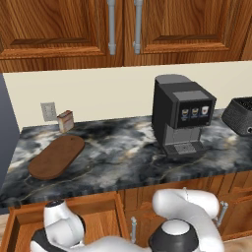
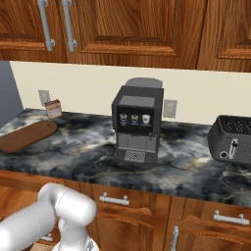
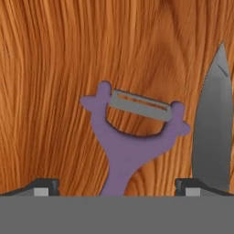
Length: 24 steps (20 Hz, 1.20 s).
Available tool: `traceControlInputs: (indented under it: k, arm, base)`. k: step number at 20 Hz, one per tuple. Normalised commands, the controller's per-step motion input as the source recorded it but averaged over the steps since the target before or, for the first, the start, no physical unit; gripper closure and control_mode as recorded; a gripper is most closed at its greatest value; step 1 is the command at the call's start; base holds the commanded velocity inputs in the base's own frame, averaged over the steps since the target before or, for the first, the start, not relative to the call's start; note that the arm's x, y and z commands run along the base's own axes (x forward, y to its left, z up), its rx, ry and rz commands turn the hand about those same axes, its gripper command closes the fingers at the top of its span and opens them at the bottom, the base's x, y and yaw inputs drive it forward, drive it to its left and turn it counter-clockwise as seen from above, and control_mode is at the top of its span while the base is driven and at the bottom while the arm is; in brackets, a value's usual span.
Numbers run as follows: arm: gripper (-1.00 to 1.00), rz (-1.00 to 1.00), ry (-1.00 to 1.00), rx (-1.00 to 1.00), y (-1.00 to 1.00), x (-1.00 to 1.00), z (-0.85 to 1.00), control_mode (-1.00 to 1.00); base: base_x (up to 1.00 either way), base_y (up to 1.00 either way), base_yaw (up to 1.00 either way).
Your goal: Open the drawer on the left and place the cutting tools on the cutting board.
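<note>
The drawer [image 1: 101, 219] stands pulled out at the lower left, below the counter, and my arm reaches down into it. On its wooden floor [image 3: 55, 68] lies a purple peeler [image 3: 125, 146] with a grey blade across its forked head. A grey knife blade [image 3: 212, 128] lies just right of it. My gripper [image 3: 116, 187] hangs open right above the peeler's handle, with one fingertip on each side and nothing held. The dark-brown cutting board [image 1: 56, 156] [image 2: 27, 136] lies bare on the counter's left part.
A small tan box [image 1: 65, 120] [image 2: 53, 108] stands behind the board by the wall. A black coffee machine [image 1: 179, 118] [image 2: 137, 122] sits mid-counter and a dark toaster [image 1: 240, 115] [image 2: 230, 139] at the right. Wall cabinets hang overhead.
</note>
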Motion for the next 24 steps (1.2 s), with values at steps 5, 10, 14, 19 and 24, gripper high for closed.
traceControlInputs:
  k: [5,10,14,19,24]
  arm:
    - [-1.00,-0.01,0.00,0.00,0.18,0.00,-0.22,-1.00]
    - [-1.00,0.00,0.00,0.00,0.16,-0.02,-0.13,-1.00]
    - [-1.00,0.00,-0.01,0.00,-0.02,-0.45,0.00,-1.00]
    - [-1.00,0.00,-0.02,0.00,-0.05,-0.25,0.00,-1.00]
    - [-1.00,0.00,-0.10,0.12,-0.22,-0.12,0.42,-1.00]
  base:
    - [0.00,0.00,0.00]
    - [0.00,0.00,0.00]
    - [0.00,0.00,0.00]
    - [0.00,0.00,0.00]
    - [0.00,0.00,0.00]
